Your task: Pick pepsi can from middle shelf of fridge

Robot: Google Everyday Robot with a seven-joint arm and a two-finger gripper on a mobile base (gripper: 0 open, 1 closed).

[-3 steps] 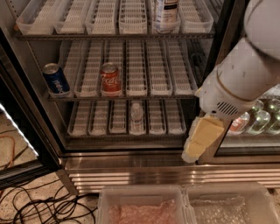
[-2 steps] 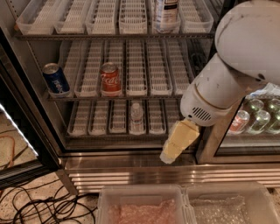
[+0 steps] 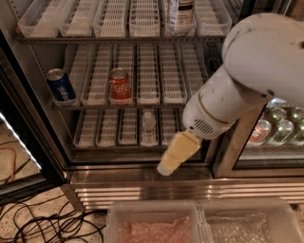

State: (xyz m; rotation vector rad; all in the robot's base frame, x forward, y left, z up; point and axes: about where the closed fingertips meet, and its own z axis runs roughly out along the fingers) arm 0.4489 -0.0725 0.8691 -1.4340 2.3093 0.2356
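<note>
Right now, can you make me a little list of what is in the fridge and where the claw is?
pepsi can: upright, far left lane of the middle shelf
red cola can: upright, same shelf, two lanes right of the pepsi can
water bottle: upright, on the shelf below
top shelf: one bottle
claw: low, in front of the fridge base, below and right of both cans, touching neither

Gripper [image 3: 169,165] below, right of pepsi can [image 3: 61,86]
</note>
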